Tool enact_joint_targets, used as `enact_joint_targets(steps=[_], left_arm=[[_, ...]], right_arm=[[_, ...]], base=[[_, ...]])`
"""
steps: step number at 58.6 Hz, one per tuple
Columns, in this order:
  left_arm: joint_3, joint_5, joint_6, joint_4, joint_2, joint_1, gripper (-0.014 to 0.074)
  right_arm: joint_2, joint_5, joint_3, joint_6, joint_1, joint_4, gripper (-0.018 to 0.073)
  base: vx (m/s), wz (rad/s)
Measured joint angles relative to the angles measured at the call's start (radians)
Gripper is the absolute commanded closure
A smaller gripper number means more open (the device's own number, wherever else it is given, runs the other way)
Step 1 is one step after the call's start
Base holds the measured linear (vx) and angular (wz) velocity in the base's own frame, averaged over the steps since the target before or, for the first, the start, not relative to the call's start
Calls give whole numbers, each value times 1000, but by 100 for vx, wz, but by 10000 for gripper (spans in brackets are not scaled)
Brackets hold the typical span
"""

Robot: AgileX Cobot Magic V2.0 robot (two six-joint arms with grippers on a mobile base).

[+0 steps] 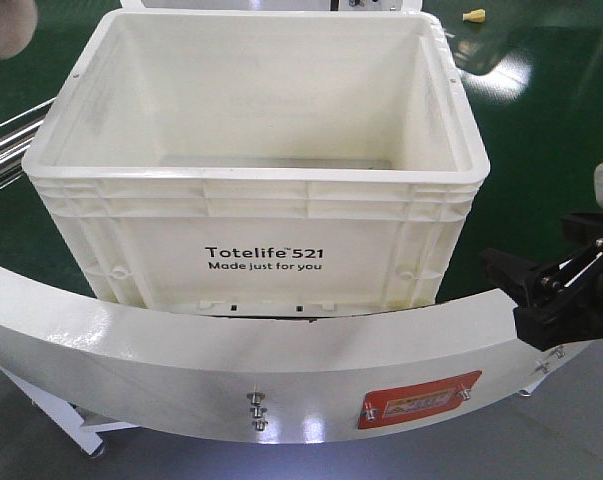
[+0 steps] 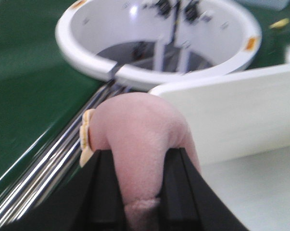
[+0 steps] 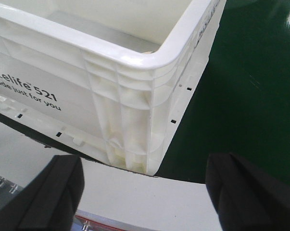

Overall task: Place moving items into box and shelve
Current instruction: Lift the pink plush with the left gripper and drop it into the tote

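A white Totelife 521 box (image 1: 256, 170) stands open on the green conveyor, with a bit of a small tan item just showing inside it, by the front right corner. My left gripper (image 2: 140, 159) is shut on a pink plush toy (image 2: 140, 130) with a yellow trim, held by the box's left wall (image 2: 231, 110). The toy shows as a pink blur at the top left of the front view (image 1: 6, 25). My right gripper (image 3: 145, 187) is open and empty, over the white curved rail near the box's front right corner (image 3: 145, 62). It shows in the front view (image 1: 551, 290) at the right.
A white curved rail (image 1: 231, 350) with a red label (image 1: 419, 400) runs along the front. Metal rods (image 2: 44, 168) lie left of the box. A small yellow item (image 1: 472, 15) lies on the green belt at the back right. A white ring structure (image 2: 159, 43) stands behind.
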Motion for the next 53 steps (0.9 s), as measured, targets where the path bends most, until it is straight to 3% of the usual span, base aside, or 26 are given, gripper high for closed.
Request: enact_joint_targets(steps=[19, 25, 41, 53], left_arm=[[0, -12, 219, -292, 44, -167, 379], [0, -19, 251, -312, 96, -207, 323], [3, -31, 263, -315, 194, -228, -9], [4, -33, 263, -309, 179, -228, -34]], right_arm=[[0, 0, 0, 0, 0, 0, -4], [0, 0, 0, 0, 0, 0, -4], [0, 0, 0, 0, 0, 0, -4], [0, 0, 0, 0, 0, 0, -4]], base=[[0, 0], [0, 0], [0, 0], [0, 0]])
